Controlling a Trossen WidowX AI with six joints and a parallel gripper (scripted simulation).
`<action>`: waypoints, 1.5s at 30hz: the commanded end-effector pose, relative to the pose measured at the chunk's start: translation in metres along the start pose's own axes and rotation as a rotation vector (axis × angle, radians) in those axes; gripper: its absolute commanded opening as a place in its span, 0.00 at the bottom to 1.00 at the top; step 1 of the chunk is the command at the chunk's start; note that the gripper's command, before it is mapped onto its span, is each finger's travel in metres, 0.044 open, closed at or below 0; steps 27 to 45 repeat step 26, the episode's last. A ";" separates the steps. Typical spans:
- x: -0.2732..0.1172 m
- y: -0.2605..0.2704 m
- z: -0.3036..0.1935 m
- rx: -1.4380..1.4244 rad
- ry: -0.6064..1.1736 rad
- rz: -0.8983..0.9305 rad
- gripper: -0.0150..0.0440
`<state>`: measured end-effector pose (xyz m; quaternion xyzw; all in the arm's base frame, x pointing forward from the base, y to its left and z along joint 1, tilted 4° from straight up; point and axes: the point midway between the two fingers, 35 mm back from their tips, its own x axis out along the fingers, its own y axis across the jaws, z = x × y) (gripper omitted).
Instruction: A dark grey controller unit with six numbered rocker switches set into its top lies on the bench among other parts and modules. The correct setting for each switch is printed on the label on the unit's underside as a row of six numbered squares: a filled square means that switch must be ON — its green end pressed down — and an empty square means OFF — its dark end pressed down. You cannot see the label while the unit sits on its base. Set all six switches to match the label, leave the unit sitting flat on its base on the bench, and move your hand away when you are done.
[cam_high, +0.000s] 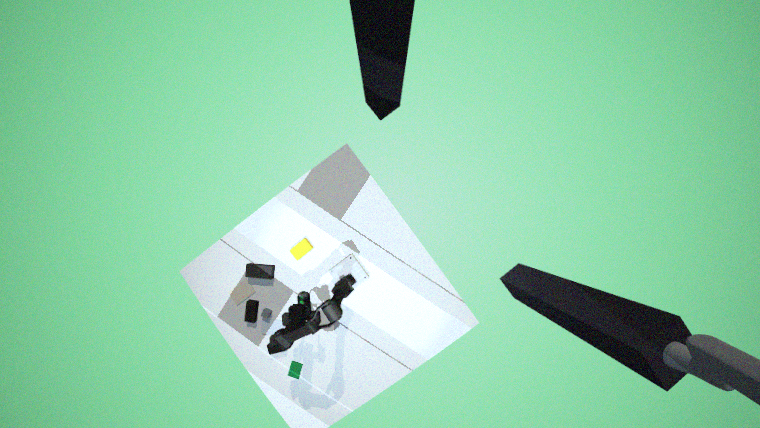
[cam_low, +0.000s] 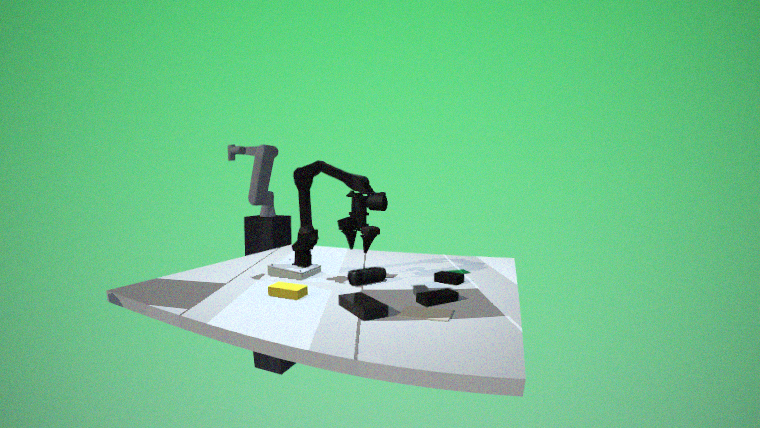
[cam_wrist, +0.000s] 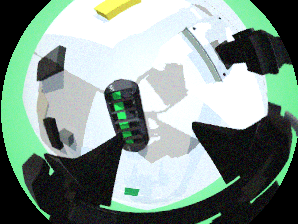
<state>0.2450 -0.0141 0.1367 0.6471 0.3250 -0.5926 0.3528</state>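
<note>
The dark grey controller unit (cam_high: 304, 295) (cam_low: 366, 275) (cam_wrist: 133, 100) lies on the bench (cam_low: 452, 350) with its switch side up. In the wrist view its rocker switches form a column down its length, each with a green end on the left. Which ends are pressed down is too small to tell. The label on the underside is hidden. My gripper (cam_low: 359, 250) (cam_wrist: 157, 132) is open and empty, above the unit. In the wrist view the unit lies by the left finger, whose tip overlaps its lower left edge.
A yellow block (cam_high: 301, 248) (cam_low: 287, 291) (cam_wrist: 117, 8) lies near the arm's base. Dark boxes (cam_high: 260, 271) (cam_low: 363, 306) (cam_low: 437, 297) (cam_low: 448, 277), a small grey cube (cam_high: 266, 314) (cam_wrist: 66, 138), a beige sheet (cam_high: 242, 292) and a green patch (cam_high: 295, 369) (cam_wrist: 131, 191) lie around the unit.
</note>
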 end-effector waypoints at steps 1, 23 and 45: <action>-0.034 0.004 -0.002 -0.001 0.009 0.015 0.78; -0.074 0.000 0.000 -0.001 0.008 0.015 0.25; -0.074 0.000 0.000 -0.001 0.008 0.015 0.25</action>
